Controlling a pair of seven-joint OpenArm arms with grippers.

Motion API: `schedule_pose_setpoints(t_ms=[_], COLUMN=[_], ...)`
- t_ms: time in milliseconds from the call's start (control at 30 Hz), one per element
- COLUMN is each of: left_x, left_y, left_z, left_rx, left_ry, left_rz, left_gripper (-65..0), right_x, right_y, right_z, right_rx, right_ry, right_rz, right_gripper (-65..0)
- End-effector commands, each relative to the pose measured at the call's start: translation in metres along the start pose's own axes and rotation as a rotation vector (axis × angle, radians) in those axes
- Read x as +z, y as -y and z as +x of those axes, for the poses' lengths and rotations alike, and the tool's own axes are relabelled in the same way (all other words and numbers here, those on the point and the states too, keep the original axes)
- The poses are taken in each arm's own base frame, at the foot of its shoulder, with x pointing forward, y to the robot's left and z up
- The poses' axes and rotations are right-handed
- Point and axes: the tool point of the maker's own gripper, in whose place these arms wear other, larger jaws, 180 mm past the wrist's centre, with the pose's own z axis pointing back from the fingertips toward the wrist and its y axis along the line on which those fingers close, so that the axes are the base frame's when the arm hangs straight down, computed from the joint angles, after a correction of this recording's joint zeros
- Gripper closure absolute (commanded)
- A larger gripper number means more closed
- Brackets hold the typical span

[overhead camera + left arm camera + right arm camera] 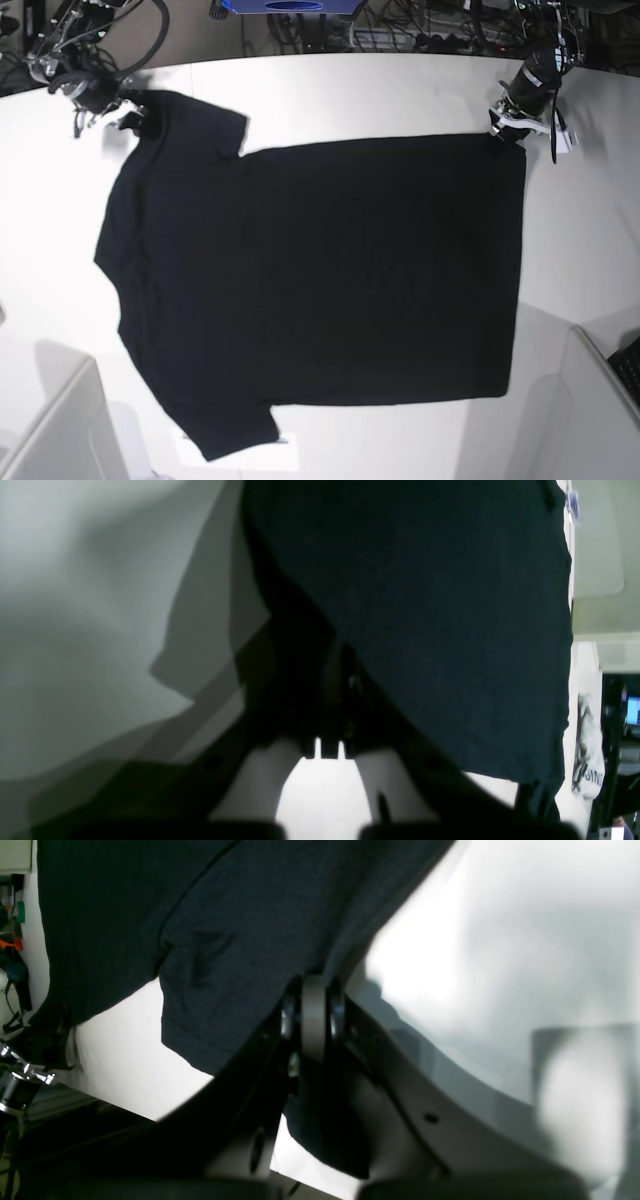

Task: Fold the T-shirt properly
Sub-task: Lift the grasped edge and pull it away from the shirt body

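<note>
Both grippers, left gripper (503, 128) and right gripper (112, 112), pinch T-shirt (320, 290) corners along table (400, 90) far edge; you should next fold toward yourself.

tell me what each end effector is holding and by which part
Both hold the T-shirt: the left end effector pinches a hem corner, the right end effector pinches the far shoulder.

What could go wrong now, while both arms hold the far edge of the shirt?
1. The left gripper pinches only the corner of the T-shirt; the cloth may slip out.
2. The right gripper holds a shoulder, so pulling may bunch or skew the fold.
</note>
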Motion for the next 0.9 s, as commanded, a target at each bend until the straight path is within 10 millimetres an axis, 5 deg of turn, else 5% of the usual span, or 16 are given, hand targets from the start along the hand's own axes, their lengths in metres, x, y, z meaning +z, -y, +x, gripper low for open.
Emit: schedule_pose_setpoints(t_ms=[0,233,500,733,867], left_x=[0.01,0.036,0.079,0.094,0.082], left_y=[-0.005,0.004,-0.007,0.018,0.03], left_z=[0.006,0.02,0.038,0.025,0.026], left_rx=[-0.037,-0.136,-0.195,-0.262,-0.251], left_ry=[-0.008,-0.011,0.038,-0.043,-0.055], left_rz=[0.024,0.052,0.117,0.086,0.054], left_gripper=[0.0,0.0,0.0,0.0,0.0], right_x=[0.007,0.036,0.069,0.069,0.061], right_y=[0.017,0.006,-0.032,-0.052,-0.062], right_z=[-0.022,-0.016,-0.024,-0.002,0.019], right_rx=[0.003,0.12,0.249,0.32,0.349], right_ry=[-0.098,-0.064,-0.024,0.028,0.053], right_rz=[-0.078,-0.133,-0.172,-0.158,-0.139], right_gripper=[0.0,0.0,0.0,0.0,0.0])
